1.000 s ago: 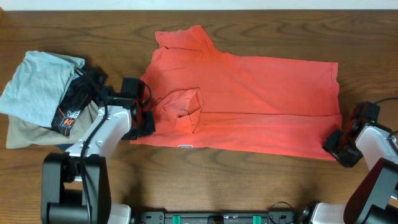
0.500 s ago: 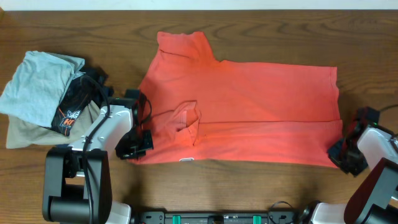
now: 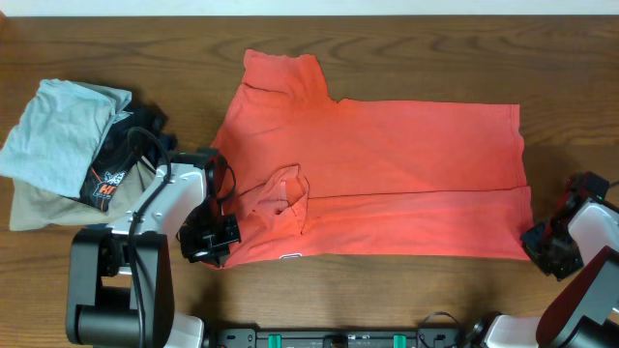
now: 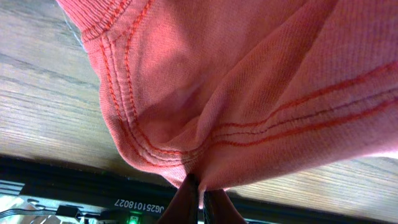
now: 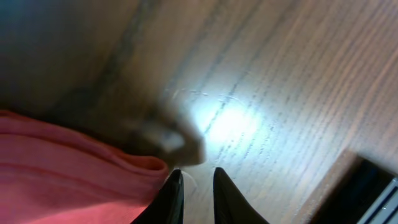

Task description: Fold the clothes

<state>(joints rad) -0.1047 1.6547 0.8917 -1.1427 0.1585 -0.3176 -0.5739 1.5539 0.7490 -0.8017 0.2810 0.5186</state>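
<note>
The wooden desk (image 3: pixel 406 39) is carrying everything. The red-orange T-shirt (image 3: pixel 406 164) is lying spread flat on it, to the right of the pile of folded garments and near it. Its long axis is running sideways away from the pile, with the straight bottom hem at the end farthest from the pile. One short sleeve (image 3: pixel 280 72) is pointing toward the far edge of the desk. A lengthwise line is showing along the body, and a small bunched fold (image 3: pixel 280 188) is rising at the end nearest the pile. A small white neck tag (image 3: pixel 288 256) is showing at the near edge.

The pile is made of a light blue-grey shirt (image 3: pixel 53 135) on top, a black garment (image 3: pixel 116 164) with printing beside it, and a tan garment (image 3: pixel 39 208) beneath.

The left claw (image 3: pixel 208 242) is sitting right of the pile at the T-shirt's near corner, with its fingers pressed together on a stitched edge of the fabric (image 4: pixel 200 186). The right claw (image 3: pixel 546 246) is moving just over the desk at the T-shirt's corner farthest from the pile. Its fingers are standing slightly apart over bare wood (image 5: pixel 194 180), with the fabric edge just beside one of them.
</note>
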